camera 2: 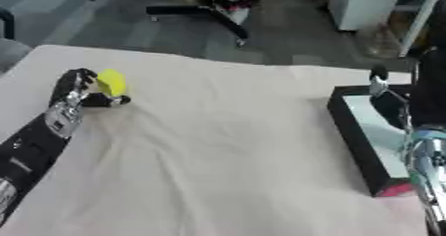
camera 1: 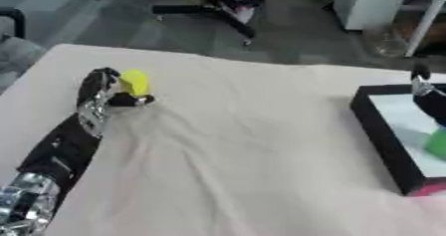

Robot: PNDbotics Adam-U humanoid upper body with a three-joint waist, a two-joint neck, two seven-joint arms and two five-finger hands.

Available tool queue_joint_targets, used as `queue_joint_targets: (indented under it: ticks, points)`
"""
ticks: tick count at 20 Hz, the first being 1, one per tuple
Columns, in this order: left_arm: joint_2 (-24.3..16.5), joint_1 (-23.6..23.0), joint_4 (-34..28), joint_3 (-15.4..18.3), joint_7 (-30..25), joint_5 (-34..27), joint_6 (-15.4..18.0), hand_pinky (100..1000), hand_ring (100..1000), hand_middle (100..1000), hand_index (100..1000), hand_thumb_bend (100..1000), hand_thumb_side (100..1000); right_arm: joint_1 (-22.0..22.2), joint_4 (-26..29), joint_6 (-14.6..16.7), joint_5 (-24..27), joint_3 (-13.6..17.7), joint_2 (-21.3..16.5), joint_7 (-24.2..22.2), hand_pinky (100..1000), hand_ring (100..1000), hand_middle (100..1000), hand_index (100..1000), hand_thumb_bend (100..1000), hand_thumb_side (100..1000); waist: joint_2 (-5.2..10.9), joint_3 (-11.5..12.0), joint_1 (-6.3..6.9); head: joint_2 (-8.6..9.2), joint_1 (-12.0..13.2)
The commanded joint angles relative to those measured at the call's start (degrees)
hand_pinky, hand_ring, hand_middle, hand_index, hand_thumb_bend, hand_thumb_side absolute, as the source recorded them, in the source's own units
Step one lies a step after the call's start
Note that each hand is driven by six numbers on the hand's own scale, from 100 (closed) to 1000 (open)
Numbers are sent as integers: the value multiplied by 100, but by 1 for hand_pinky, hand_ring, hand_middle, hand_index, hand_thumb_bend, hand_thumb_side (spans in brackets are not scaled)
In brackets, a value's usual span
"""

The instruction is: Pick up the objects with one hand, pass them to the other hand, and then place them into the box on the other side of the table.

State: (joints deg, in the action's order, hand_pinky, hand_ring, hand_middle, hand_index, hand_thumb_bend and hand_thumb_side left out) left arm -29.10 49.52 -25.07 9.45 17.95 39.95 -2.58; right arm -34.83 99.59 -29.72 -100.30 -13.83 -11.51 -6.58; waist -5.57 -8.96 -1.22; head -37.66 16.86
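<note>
A small bright yellow rounded object (camera 1: 133, 82) sits at the far left of the bench, held in the left hand (camera 1: 104, 91), whose black fingers and thumb curl around it just above the wrinkled cream cloth (camera 1: 235, 150) that covers the bench (camera 2: 218, 70). Whether the object is lifted clear of the cloth or only just touching it cannot be told.

Well apart, at the right edge, stands the black-walled box with a pale floor (camera 2: 353, 130). Something green (camera 1: 436, 143) already lies inside it in the left eye view, so at least one item seems to be delivered. The right hand (camera 2: 383, 93) hangs over the box's far end; its fingers are too indistinct to tell whether they are spread or curled.

By my reading, the pick-up of the yellow object is under way or just made. The pass to the right hand and the placing into the box are not yet done.
</note>
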Motion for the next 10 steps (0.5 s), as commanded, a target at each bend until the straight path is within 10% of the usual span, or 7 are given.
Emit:
queue_joint_targets:
  ticks: [1,5,10]
  points:
    - [-36,119,-35,-14,147,17,22,518,465,418,531,624,194,-94,88,-20,38,2,-30,27,684,872,875,1000,391,511,70,-12,13,61,23]
    - [-37,89,-231,9,284,-203,158,464,404,350,459,417,100,-78,75,-20,45,0,-31,39,685,872,875,1000,385,513,90,-8,25,33,9]
    - [-149,43,-905,-29,-127,-513,445,459,399,348,456,383,100,-57,82,35,40,-21,-38,38,689,872,875,1000,381,510,150,46,50,-45,-48]
